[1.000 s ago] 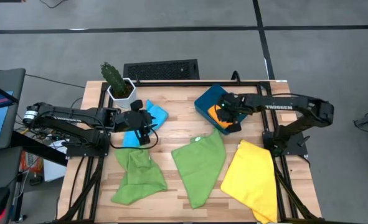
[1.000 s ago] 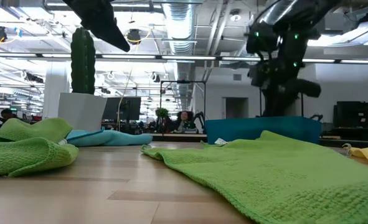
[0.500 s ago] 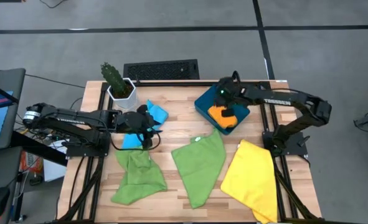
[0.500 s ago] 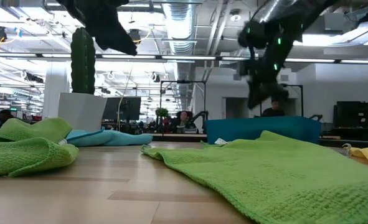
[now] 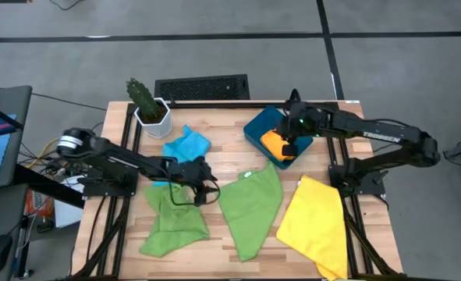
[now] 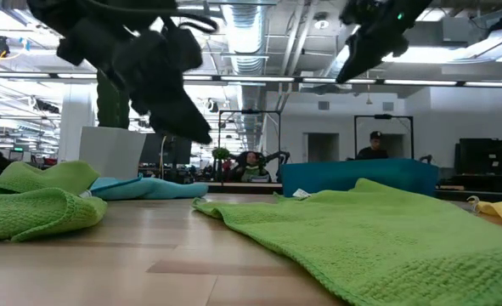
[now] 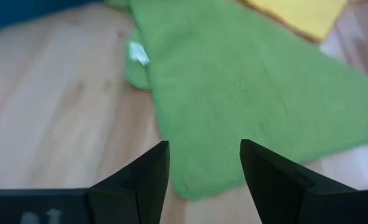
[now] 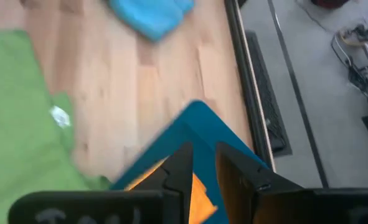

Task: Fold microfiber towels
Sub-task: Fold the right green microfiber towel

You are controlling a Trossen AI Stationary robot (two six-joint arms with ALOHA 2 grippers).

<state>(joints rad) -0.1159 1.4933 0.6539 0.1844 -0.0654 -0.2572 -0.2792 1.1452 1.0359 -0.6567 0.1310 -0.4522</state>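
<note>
My left gripper [image 5: 207, 190] [image 7: 204, 168] is open and empty, low over bare wood between a crumpled green towel [image 5: 171, 222] and a flat green towel [image 5: 250, 207] [image 7: 246, 93] with a white tag. My right gripper [image 5: 289, 147] [image 8: 203, 171] hangs above the dark teal bin [image 5: 260, 125], its fingers a narrow gap apart and empty. An orange towel [image 5: 275, 144] [image 8: 199, 194] lies bunched in the bin. A light blue towel [image 5: 186, 144] lies crumpled at the far left. A larger yellow towel [image 5: 316, 222] lies flat at the near right.
A potted cactus [image 5: 148, 105] stands at the far left corner. Bare wood shows between the blue towel and the bin [image 8: 140, 93]. The yellow towel's near corner reaches the table's near edge. In the low view both grippers [image 6: 191, 127] [image 6: 348, 72] hang above the table.
My left gripper has gone from beside the light blue towel toward the table's near right, down to the gap between the two green towels. My right gripper has risen from the bin, swung toward the far edge and come back over it; the orange towel stays inside.
</note>
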